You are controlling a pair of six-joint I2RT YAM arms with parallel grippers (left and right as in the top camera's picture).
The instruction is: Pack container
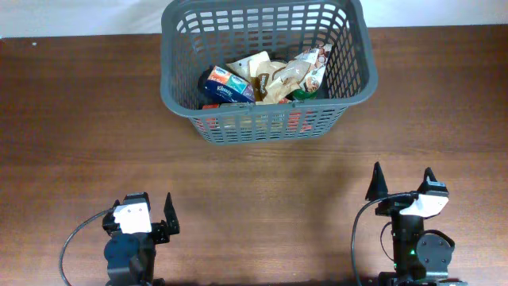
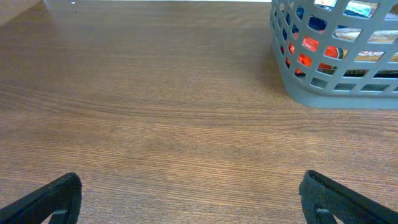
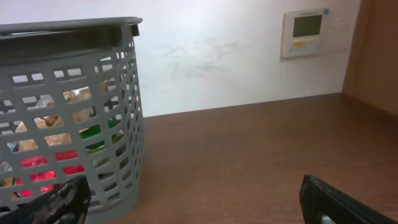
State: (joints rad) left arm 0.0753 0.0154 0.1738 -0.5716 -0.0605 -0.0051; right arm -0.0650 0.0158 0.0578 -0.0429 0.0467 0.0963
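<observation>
I see the big dark grey slotted plastic basket (image 1: 266,127) at the far middle of the wooden counter (image 1: 79,119), groceries (image 1: 266,79) inside. My left pincer (image 1: 148,208) and right pincer (image 1: 403,179) gape wide and empty at the near edge. I'd judge the basket stiff and light, best gripped by its thick rim.

Large dk-grey plastic lattice basket (image 1: 171,75) at far centre of brown wooden tabletop (image 1: 79,127). Contents incl. blue carton (image 1: 225,84) & crinkled beige packets (image 1: 295,75). At near edge, left gripper (image 1: 145,208) & right gripper (image 1: 402,184), fingers (image 1: 375,183) spread wide, well apart from basket.
</observation>
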